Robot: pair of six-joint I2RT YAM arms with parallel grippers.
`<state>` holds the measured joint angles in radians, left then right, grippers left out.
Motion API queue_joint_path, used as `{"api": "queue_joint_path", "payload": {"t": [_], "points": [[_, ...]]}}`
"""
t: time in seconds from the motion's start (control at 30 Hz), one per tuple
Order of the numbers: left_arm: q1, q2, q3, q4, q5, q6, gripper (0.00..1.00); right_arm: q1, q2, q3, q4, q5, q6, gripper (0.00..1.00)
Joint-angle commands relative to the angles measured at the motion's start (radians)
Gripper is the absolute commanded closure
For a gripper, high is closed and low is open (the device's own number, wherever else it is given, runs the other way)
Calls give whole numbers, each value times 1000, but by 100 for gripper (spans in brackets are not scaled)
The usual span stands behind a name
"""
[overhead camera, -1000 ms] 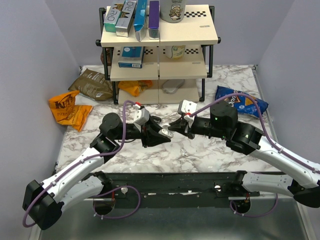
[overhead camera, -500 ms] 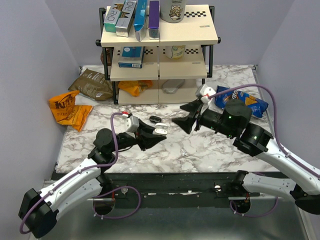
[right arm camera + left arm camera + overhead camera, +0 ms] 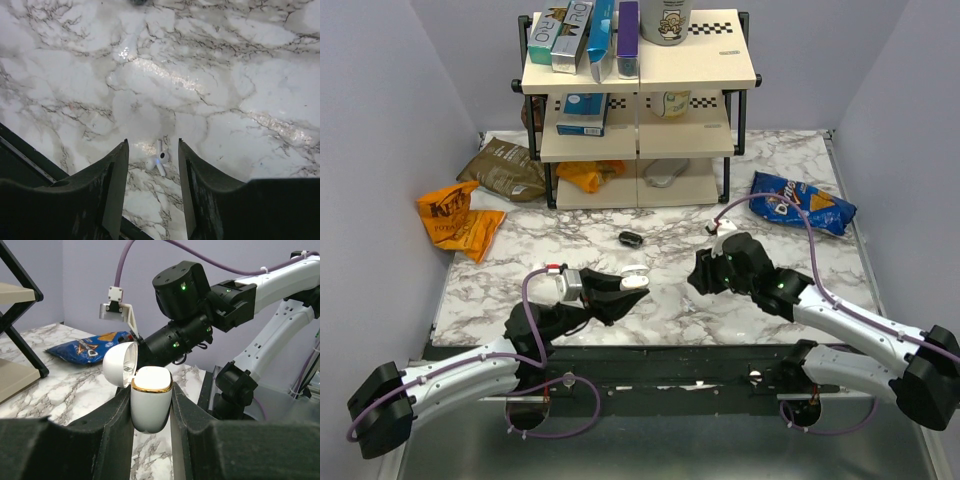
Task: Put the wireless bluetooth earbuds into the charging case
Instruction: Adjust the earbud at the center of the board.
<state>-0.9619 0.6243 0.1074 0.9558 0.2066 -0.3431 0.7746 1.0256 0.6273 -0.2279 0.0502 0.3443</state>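
Note:
My left gripper [image 3: 150, 399] is shut on a white charging case [image 3: 151, 412] with a gold rim, held upright above the table. Its lid [image 3: 120, 365] hangs open to the left. From above, the case [image 3: 636, 281] sits at the tip of the left gripper [image 3: 623, 290] near the front middle. Two small white stemmed earbuds [image 3: 158, 161] lie touching each other on the marble. My right gripper [image 3: 152, 145] is coming down open toward them, still well above, touching neither. In the top view the right gripper [image 3: 701, 276] points down at the table, right of the case.
A small black oval thing [image 3: 630, 238] lies on the marble behind the grippers. A wooden shelf rack [image 3: 638, 130] with boxes stands at the back. Snack bags lie around: blue [image 3: 800, 203] at the right, orange [image 3: 458, 218] and brown [image 3: 505, 170] at the left.
Both arms have drawn apart from their meeting point. The left pulled back toward the near edge with the case. The right gripper opened and dropped toward the earbuds on the table.

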Motion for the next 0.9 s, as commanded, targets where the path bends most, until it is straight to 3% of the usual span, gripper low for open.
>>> {"api": "queue_joint_path", "payload": {"t": [0.0,0.27,0.87], "points": [[-46,-27,-5,66,-110,33,100,-3,40,-29,35,-39,50,49],[-89,-92,11,-43,-151,61,100,11,155,-92,93,-112,91,50],[-120,-144,2,-126,-185,78,100,14,240,-101,102,-69,117,57]]}}
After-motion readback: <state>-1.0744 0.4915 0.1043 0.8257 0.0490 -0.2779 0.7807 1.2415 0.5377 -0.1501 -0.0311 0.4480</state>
